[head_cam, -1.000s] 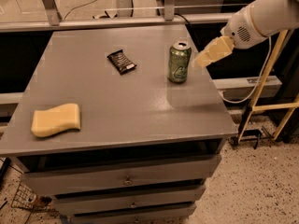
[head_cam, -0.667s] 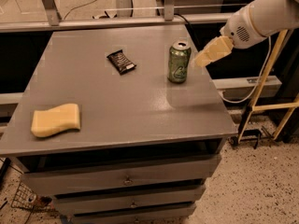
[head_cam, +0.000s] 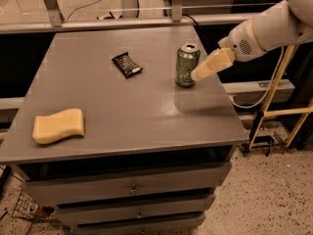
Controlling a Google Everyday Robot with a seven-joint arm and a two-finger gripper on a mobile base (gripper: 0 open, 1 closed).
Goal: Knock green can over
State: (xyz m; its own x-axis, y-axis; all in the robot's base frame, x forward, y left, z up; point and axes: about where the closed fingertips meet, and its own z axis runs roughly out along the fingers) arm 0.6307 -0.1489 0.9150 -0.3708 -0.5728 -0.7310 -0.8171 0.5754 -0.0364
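Note:
The green can (head_cam: 186,65) stands upright near the right edge of the grey table (head_cam: 122,106), silver top showing. My gripper (head_cam: 196,75) reaches in from the right on a white arm, its pale yellow fingers (head_cam: 213,64) pointing down-left, the tip at the can's right side, touching or almost touching it.
A black snack wrapper (head_cam: 127,64) lies left of the can. A yellow sponge (head_cam: 58,126) lies at the table's front left. Drawers sit below the tabletop. A yellow metal frame (head_cam: 283,92) stands on the floor to the right. A rail runs behind the table.
The gripper tip has moved a little left toward the can's side. The can still stands upright in the same place.

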